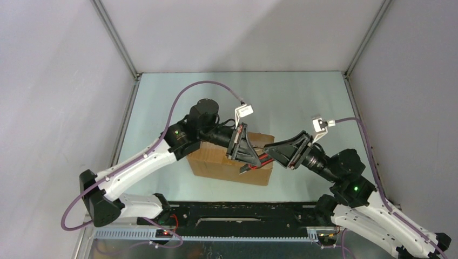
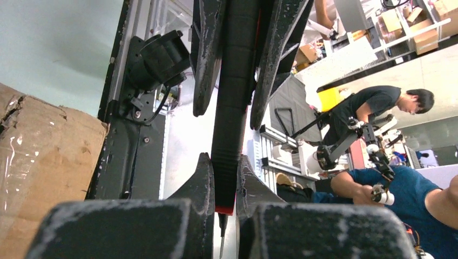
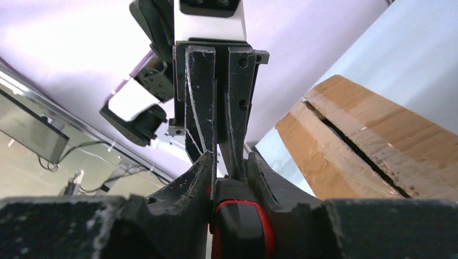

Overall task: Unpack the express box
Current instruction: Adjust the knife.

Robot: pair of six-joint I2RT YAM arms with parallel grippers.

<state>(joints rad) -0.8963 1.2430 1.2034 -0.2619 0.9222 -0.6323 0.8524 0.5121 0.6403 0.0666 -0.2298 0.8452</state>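
Express box (image 1: 221,164): set on the desk (image 1: 302,102) toward the near edge, about midway between the left and right edges, top side up
Top flaps (image 3: 372,135): seen lying flat and shut in the right wrist view, with glossy tape along them and a dark slit down the seam; whether the tape has been cut through cannot be told
Contents: nothing is seen lifted out, and the inside of the box is not shown
Utility knife (image 1: 263,158): carried off the desk over the right end of the box, toward the near edge, and spanned between the two grippers; a thin metal tip is seen past its red end in the left wrist view, too small to be called a blade for certain
Left gripper (image 1: 249,162): clenched on one end of the knife, the handle pinched between its fingers
Right gripper (image 1: 274,153): part open around the other end, the red-and-black handle between its fingers
Done so far: the tool is judged to be in hand — held by the left gripper alone, as in a handover or a regrip
Left to do: the seam to be slit if it is not already, the flaps to be folded back, the contents to be taken out — most of the task is judged outstanding
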